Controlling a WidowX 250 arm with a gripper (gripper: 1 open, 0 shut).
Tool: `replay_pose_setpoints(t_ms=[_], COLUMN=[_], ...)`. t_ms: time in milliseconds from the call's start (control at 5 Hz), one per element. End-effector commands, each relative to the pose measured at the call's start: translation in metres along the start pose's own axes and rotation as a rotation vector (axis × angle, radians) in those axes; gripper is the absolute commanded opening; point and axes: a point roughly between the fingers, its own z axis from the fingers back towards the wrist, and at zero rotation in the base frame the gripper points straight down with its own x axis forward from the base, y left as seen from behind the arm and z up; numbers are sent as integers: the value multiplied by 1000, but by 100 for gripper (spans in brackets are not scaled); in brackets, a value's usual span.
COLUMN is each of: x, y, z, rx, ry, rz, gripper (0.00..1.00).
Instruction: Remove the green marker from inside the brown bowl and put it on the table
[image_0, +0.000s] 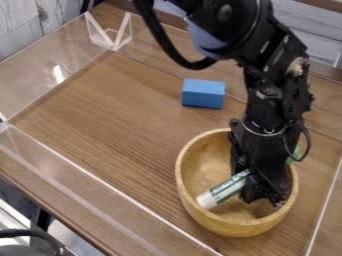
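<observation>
the gripper (263, 186) reaches down into the brown bowl (201, 160) and its dark body covers one end of the green marker (222, 188), so only the marker's near end and part of its barrel show; the lettering on it is too small to read. the fingertips merge with the dark housing, and where they meet the marker cannot be made out. the far inner wall of the bowl is hidden behind the arm (261, 60). the arm's upper part runs off the top edge of the picture. the table (120, 110) is cut off at the right and bottom edges. the blue block (203, 93) shows in full, though its far side is unseen.
</observation>
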Motion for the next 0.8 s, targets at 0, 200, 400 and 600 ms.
replay_pose_setpoints(t_ms=[0, 200, 400, 600], x=[11, 10, 9, 9], y=[6, 6, 6, 6], z=[15, 18, 21, 24], rx=[17, 17, 18, 17], ry=[-49, -43, -36, -29], rz=[2, -1, -3, -6], gripper=[0, 0, 0, 0])
